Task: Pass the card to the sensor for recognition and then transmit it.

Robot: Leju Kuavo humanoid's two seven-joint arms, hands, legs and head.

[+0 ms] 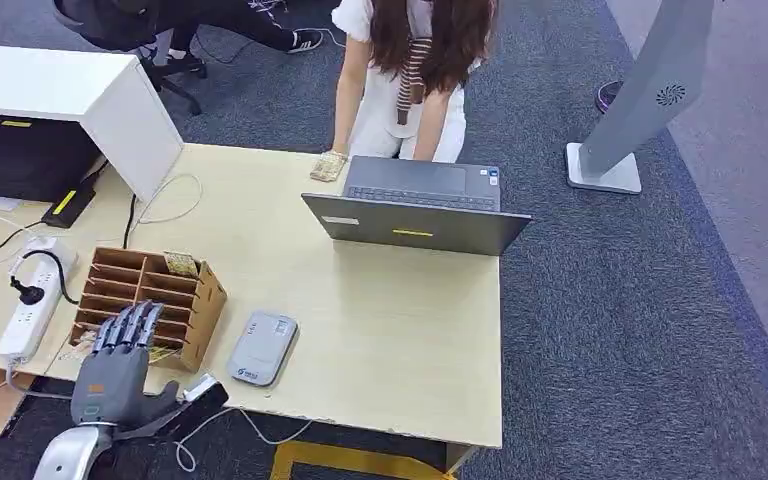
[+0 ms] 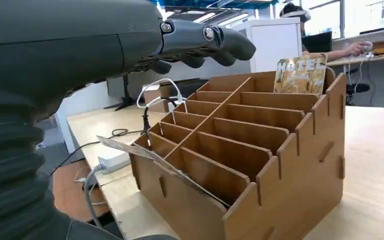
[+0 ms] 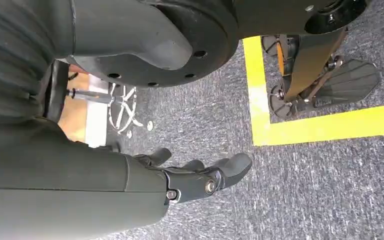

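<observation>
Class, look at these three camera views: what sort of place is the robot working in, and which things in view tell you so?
Most likely an office or lab workspace. A light wooden desk stands on grey carpet and carries an open grey laptop, a white power strip and a brown slotted wooden card organiser. A person stands behind the desk.

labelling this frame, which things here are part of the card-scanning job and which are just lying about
Part of the job:
- hotel card standing in the far corner slot
- wooden card organizer
- grey card reader
- left hand, over the organizer's near slots, holding nothing

Just lying about:
- open laptop
- white power strip
- white cabinet
- grey kiosk stand
</observation>
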